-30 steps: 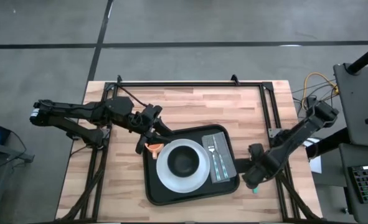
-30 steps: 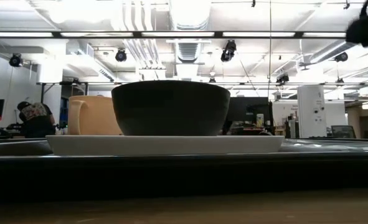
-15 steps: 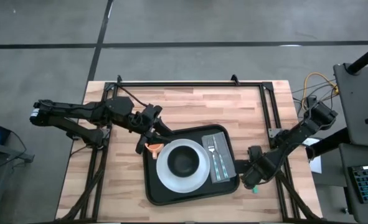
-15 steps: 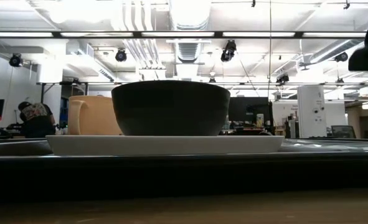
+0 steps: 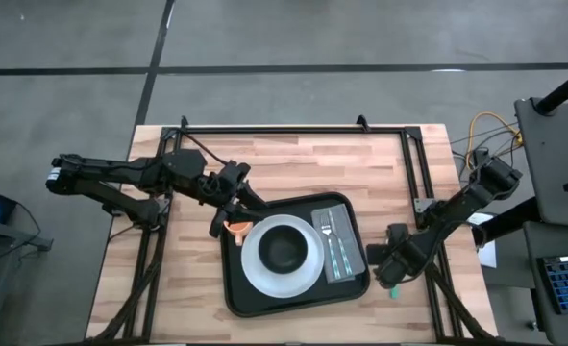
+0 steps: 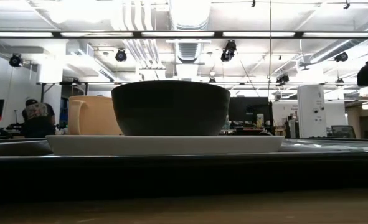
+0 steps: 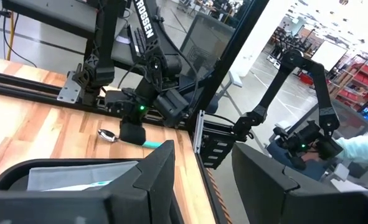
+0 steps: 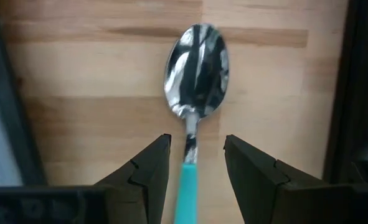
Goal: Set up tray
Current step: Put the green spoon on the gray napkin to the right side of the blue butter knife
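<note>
On the wooden table (image 5: 293,168) sits the black tray (image 5: 240,293), holding a white plate (image 5: 255,269) with a dark bowl (image 5: 283,250), an orange cup (image 5: 236,229) and a grey napkin (image 5: 351,255) with cutlery. Just right of the tray, the right gripper (image 8: 196,162) hangs, fingers spread either side of a teal-handled spoon (image 8: 195,68) lying on the table. At the tray's upper left corner waits the left gripper (image 7: 202,180), fingers apart.

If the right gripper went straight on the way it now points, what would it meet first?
Probably the teal-handled metal spoon lying on the wooden table. The right gripper has its open fingers either side of the spoon's neck, above it. How far above cannot be told, so closing now might miss.
</note>
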